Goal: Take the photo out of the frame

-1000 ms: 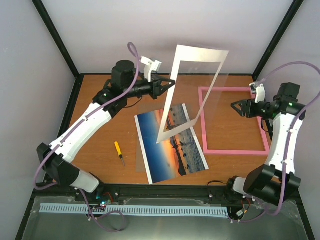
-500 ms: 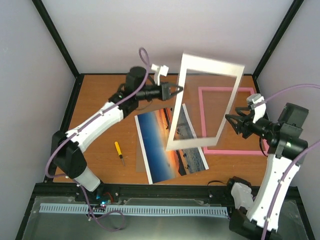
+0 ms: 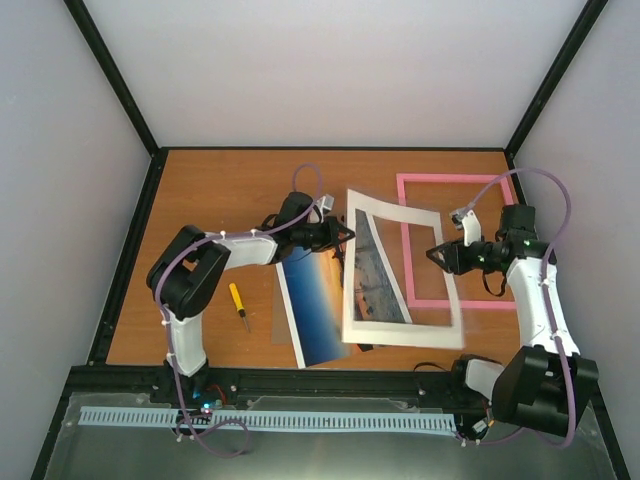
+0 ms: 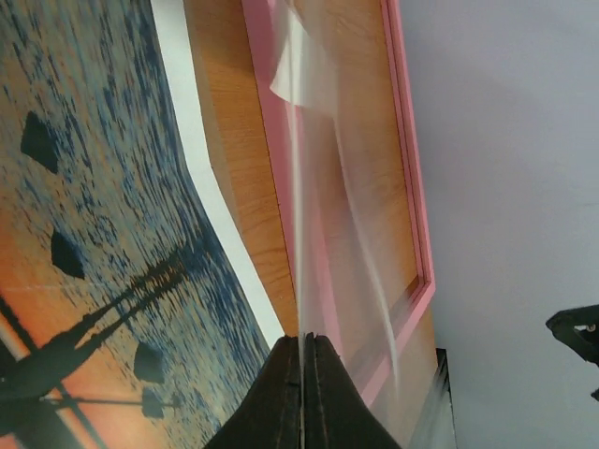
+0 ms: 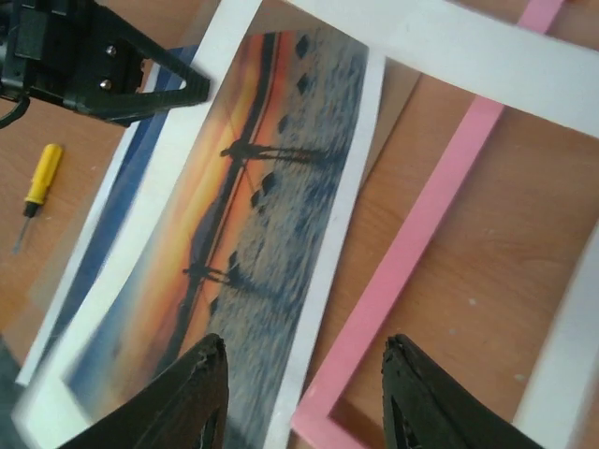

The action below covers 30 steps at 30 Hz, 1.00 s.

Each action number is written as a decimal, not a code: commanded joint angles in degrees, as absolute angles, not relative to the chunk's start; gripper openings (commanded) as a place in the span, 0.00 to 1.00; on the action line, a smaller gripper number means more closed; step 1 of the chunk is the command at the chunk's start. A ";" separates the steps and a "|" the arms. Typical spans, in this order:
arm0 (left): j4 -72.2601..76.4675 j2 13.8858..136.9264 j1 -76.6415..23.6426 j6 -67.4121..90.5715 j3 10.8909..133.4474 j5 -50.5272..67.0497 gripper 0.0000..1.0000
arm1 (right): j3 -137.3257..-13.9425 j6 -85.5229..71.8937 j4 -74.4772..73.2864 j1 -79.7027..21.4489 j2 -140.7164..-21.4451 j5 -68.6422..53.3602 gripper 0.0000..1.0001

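Observation:
The photo (image 3: 318, 305), an orange-and-blue sunset print, lies flat on the table, out of the frame (image 3: 487, 302). The thin pink frame lies to its right. My left gripper (image 3: 345, 237) is shut on the left edge of a white mat (image 3: 400, 330), which slants low over the photo and the frame's left rail. In the left wrist view the shut fingers (image 4: 301, 339) pinch that mat edge-on, with the photo (image 4: 94, 215) and the frame (image 4: 412, 187) beyond. My right gripper (image 3: 433, 254) hovers open at the mat's right side. Below its jaws (image 5: 303, 342) are the photo (image 5: 253, 206) and the frame (image 5: 412, 271).
A yellow-handled screwdriver (image 3: 238, 303) lies left of the photo and also appears as the screwdriver (image 5: 37, 182) in the right wrist view. A greyish clear sheet (image 3: 279, 315) sticks out from under the photo's left side. Black enclosure rails border the table.
The left arm has swung the mat down from upright to a low slant over the photo and frame. The right gripper has moved left toward the mat, its jaws a little narrower.

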<state>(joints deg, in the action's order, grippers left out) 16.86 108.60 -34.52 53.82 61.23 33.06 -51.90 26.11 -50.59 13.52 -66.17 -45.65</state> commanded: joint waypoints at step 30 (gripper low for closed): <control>-5.99 88.22 -27.24 37.10 51.79 10.13 0.63 | -50.62 21.78 -37.51 -1.59 -77.74 -28.16 0.44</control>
